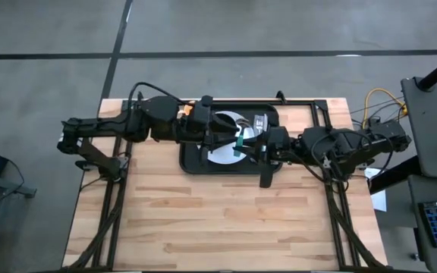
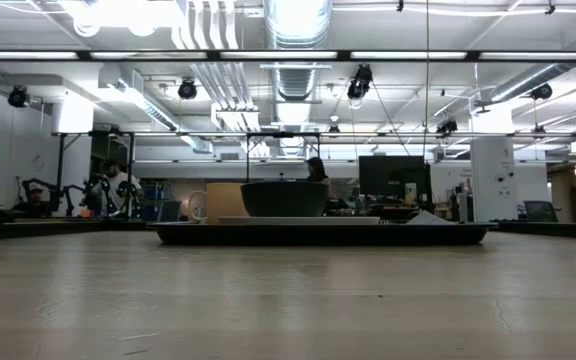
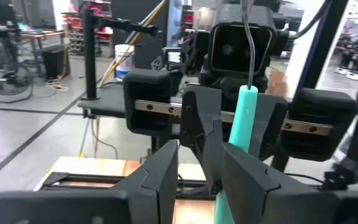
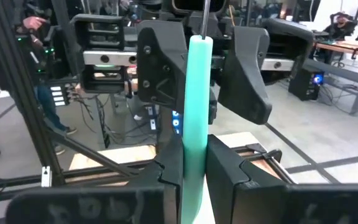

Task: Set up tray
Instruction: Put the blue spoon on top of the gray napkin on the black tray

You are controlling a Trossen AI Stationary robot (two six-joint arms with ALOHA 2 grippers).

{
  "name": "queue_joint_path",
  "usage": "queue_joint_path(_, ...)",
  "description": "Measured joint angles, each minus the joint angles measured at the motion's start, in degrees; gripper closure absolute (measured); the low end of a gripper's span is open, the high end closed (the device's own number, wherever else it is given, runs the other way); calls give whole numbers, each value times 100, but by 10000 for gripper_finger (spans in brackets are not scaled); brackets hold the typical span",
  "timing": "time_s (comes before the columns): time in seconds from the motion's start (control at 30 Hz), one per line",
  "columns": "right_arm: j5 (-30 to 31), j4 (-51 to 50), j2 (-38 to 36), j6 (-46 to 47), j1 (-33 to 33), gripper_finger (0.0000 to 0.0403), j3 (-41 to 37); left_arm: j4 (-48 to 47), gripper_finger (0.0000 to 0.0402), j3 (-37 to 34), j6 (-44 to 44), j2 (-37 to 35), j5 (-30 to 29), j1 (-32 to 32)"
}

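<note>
A utensil with a teal handle [image 4: 194, 93] and a thin metal shaft [image 4: 204, 12] stands roughly upright between both grippers, above the white plate [image 1: 222, 154] on the black tray [image 1: 192, 163]. My right gripper [image 4: 194, 171], reaching in from the table's right [image 1: 255, 148], is shut on the handle. My left gripper [image 3: 197, 171] comes from the left [image 1: 230, 139] and is open; in the right wrist view its fingers [image 4: 160, 68] stand on either side of the handle higher up. In the low view the tray [image 2: 318, 235] carries a dark bowl [image 2: 283, 198]; no gripper shows there. My right gripper pinches the teal handle's lower part [image 4: 194, 149] between its two fingers, coming level from the table's right, fingers across the handle. The utensil is lifted clear over the plate, about upright, with the metal shaft on top.
A silver item [image 1: 260, 121] sits at the tray's far right part. A black frame [image 1: 302, 102] runs along the table's far edge. Bare wooden table [image 1: 218, 220] lies on the near side of the tray. People and benches show far behind the table.
</note>
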Motion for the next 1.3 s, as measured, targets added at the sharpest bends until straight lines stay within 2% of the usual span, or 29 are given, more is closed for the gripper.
queue_joint_path(0.1, -18, -3, -2, -102, 2, 373, 0, -58, 301, 0, -6, -19, 229, 0)
queue_joint_path(0.23, 71, -10, 4, -95, -7, 373, -7, -389, 301, 0, -46, -129, 178, -11)
queue_joint_path(0.5, 88, -5, -2, -76, -8, 373, -4, -466, 301, 0, -47, -192, 166, -20)
queue_joint_path(0.7, 98, -8, -4, -63, -24, 373, -4, -410, 301, 0, -46, -185, 166, -24)
queue_joint_path(0.87, 88, 7, -4, -68, -9, 373, -4, 4, 301, 0, -42, -153, 143, -22)
queue_joint_path(1.3, 94, 24, -4, -90, -52, 373, -4, -15, 301, 0, 14, -2, 129, -20)
